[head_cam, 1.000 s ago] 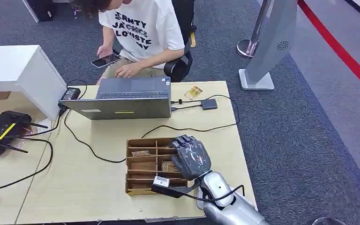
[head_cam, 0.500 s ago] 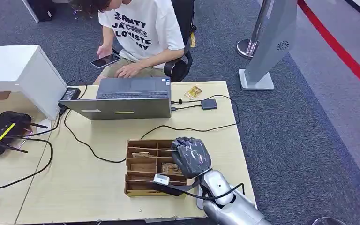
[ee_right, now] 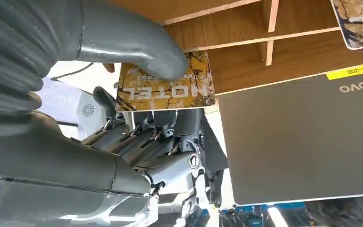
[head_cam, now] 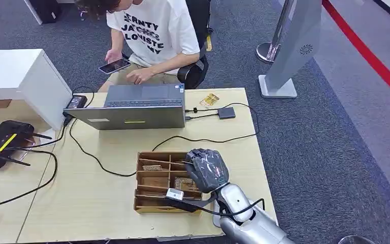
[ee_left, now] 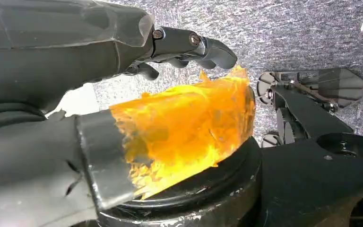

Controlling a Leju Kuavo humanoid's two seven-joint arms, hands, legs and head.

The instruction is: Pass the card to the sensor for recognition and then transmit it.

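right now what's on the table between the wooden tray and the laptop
In the head view, black cables cross the bare tabletop between the wooden tray and the laptop; nothing else lies there. The right hand is over the tray, holding a card.

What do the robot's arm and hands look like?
The right arm is shiny silver and rounded, with a black cable looping beside the wrist. The right hand is dark grey under wrinkly clear plastic. The left hand is dark grey too, with a thick thumb and darker fingers.

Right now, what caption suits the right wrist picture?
Right hand pinches a hotel card over the wooden tray.
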